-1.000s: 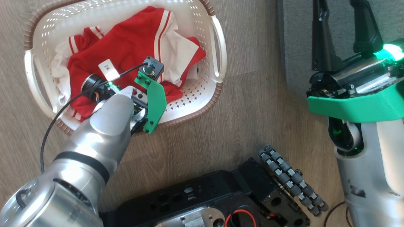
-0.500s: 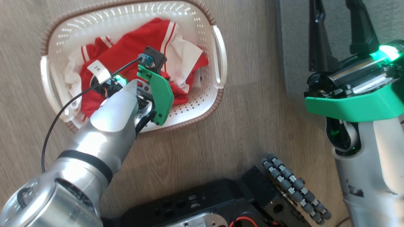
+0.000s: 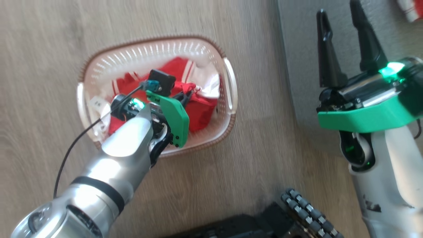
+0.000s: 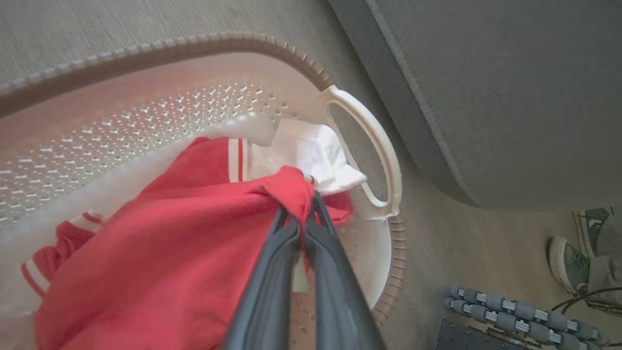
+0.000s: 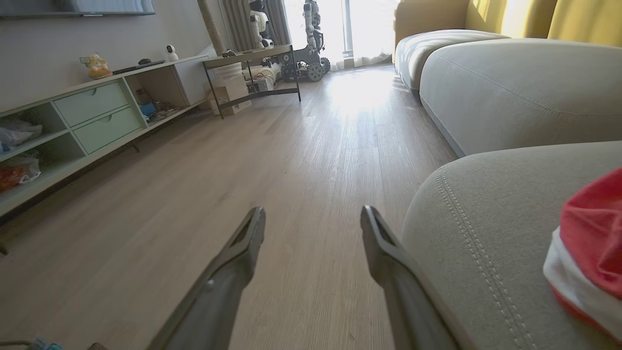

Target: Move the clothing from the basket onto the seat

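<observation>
The cream basket stands on the wood floor with the red and white clothing inside it. My left gripper reaches into the basket. In the left wrist view it is shut on a pulled-up fold of the red clothing, near the basket's handle. My right gripper is open above the grey seat, holding nothing. In the right wrist view its fingers point past the seat's rounded edge, where another red garment with white trim lies.
My dark base with roller wheels sits on the floor below the basket. A person's shoe is near the seat's base. A low cabinet, a table and a second sofa stand further off.
The head camera has pulled back and shifted, so the basket looks smaller and lower. The red clothing is now bunched up towards my left gripper. My right gripper stays open.
</observation>
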Robot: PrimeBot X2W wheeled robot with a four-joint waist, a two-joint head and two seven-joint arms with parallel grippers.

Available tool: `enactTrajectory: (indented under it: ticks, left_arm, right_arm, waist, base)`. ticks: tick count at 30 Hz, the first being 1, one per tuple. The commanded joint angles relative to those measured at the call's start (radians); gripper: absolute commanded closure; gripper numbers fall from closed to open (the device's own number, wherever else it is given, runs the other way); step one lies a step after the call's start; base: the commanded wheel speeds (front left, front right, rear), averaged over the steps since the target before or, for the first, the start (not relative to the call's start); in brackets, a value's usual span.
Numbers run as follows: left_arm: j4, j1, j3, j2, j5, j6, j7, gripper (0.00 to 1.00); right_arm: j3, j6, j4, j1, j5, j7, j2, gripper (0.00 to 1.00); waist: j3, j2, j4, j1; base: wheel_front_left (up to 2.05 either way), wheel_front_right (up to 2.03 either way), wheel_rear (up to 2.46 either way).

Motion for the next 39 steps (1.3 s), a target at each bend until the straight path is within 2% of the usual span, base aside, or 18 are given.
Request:
enactTrajectory:
  ticks: [1, 14, 23, 26, 33, 39]
  left_arm:
    - [-0.028, 0.027, 0.005, 0.006, -0.022, -0.006, -0.028, 1.0]
    - [-0.12, 0.14, -0.043, 0.006, -0.196, -0.006, -0.197, 1.0]
    - [-0.173, 0.2, -0.092, 0.006, -0.286, -0.005, -0.264, 1.0]
    - [-0.195, 0.206, -0.103, 0.006, -0.299, -0.001, -0.283, 1.0]
    - [-0.291, 0.176, -0.115, 0.006, -0.272, 0.036, -0.308, 1.0]
    - [-0.33, 0.124, -0.1, 0.006, -0.253, 0.054, -0.31, 1.0]
  right_arm:
    - [0.019, 0.0, -0.021, 0.044, 0.008, -0.006, -0.014, 0.0]
    - [0.034, 0.0, 0.046, 0.133, 0.029, -0.006, -0.072, 0.0]
    - [0.036, 0.0, 0.084, 0.214, 0.048, -0.006, -0.1, 0.0]
    - [0.04, 0.0, 0.092, 0.239, 0.055, -0.006, -0.105, 0.0]
    - [0.055, 0.0, 0.117, 0.316, 0.074, -0.006, -0.102, 0.0]
    - [0.066, 0.0, 0.12, 0.341, 0.082, -0.006, -0.094, 0.0]
  waist:
    - [-0.075, -0.0001, 0.021, 0.0]
    - [-0.342, -0.0001, 0.069, 0.0]
    - [-0.516, -0.0001, 0.113, 0.0]
    - [-0.562, -0.0001, 0.124, 0.0]
    - [-0.672, -0.0001, 0.167, 0.0]
    - [-0.705, -0.0001, 0.186, 0.0]
  base:
    - [0.0, 0.0, 0.0]
    - [0.0, 0.0, 0.0]
    - [0.0, 0.0, 0.0]
    - [0.0, 0.0, 0.0]
    - [0.0, 0.0, 0.0]
    - [0.0, 0.0, 0.0]
